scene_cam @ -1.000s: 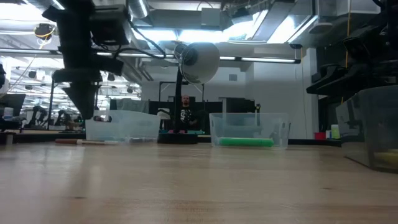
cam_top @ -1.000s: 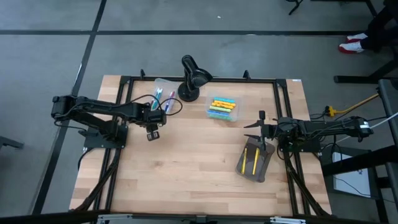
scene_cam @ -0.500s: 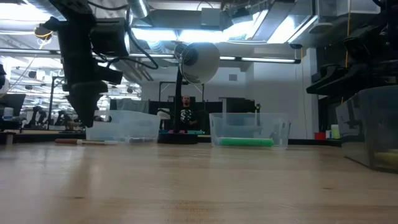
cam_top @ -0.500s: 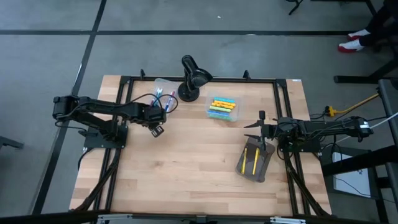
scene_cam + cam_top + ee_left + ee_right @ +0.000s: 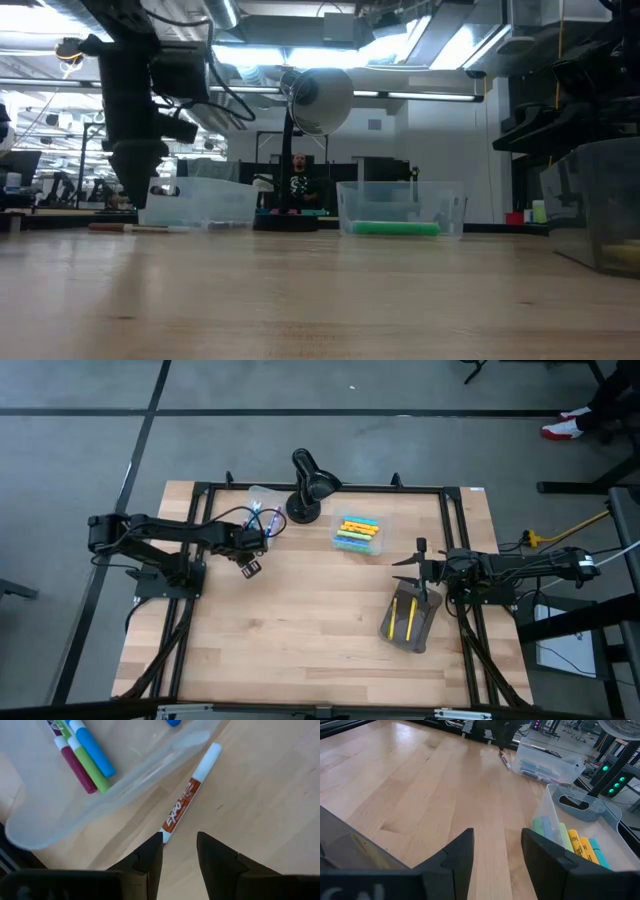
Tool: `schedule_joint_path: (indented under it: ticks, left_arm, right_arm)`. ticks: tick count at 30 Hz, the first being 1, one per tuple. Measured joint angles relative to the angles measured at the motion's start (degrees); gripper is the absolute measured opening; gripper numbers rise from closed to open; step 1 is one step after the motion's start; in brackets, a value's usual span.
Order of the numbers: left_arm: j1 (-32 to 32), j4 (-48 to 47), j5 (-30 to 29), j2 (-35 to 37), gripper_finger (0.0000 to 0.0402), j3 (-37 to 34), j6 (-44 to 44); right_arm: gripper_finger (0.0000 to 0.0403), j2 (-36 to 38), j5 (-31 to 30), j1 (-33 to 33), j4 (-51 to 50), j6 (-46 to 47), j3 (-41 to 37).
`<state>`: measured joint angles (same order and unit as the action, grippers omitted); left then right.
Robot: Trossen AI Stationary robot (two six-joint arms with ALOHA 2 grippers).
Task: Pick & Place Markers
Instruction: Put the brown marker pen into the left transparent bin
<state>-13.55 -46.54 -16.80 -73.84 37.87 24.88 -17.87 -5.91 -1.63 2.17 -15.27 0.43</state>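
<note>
My left claw (image 5: 179, 851) hangs with jaws narrowly parted, empty, over the red marker (image 5: 186, 802) on the worktop (image 5: 260, 805) — just outside the clear bin (image 5: 95, 802). My right claw (image 5: 497, 851) waits, moderately parted and empty — beside the grey bin (image 5: 407, 618).

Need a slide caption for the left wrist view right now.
Left gripper hovers open above a red Expo marker lying on the table beside the clear bin holding other markers.
</note>
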Motion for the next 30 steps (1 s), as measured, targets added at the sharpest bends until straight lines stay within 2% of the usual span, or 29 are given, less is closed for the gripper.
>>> schedule_joint_path:
  ticks: [6, 12, 18, 24, 26, 30]
  left_arm:
    - [-2.30, 0.35, 1.16, -3.36, 0.0121, 0.00, -4.99]
    - [-3.42, 3.14, 0.90, -5.83, 0.0153, 0.00, -6.73]
    - [-4.26, 3.69, 3.23, -6.34, 0.0187, 0.00, -8.18]
    - [-4.23, 3.64, 2.62, -6.34, 0.0193, 0.00, -10.55]
    - [-4.26, 3.62, 0.83, -6.26, 0.0191, 0.00, -9.13]
    - [-4.34, 3.01, 0.67, -3.83, 0.0182, -0.02, 1.13]
  right_arm:
    - [0.0163, -0.02, 0.00, 0.01, 0.00, 0.01, 0.00]
    - [0.0163, -0.02, 0.00, 0.01, 0.00, 0.01, 0.00]
    - [0.0163, -0.02, 0.00, 0.00, 0.00, 0.02, 0.00]
    - [0.0163, 0.00, 0.00, 0.02, 0.00, 0.01, 0.00]
    - [0.0163, -0.02, 0.02, 0.02, 0.00, 0.02, 0.00]
    - [0.0163, -0.02, 0.00, 0.01, 0.00, 0.02, 0.00]
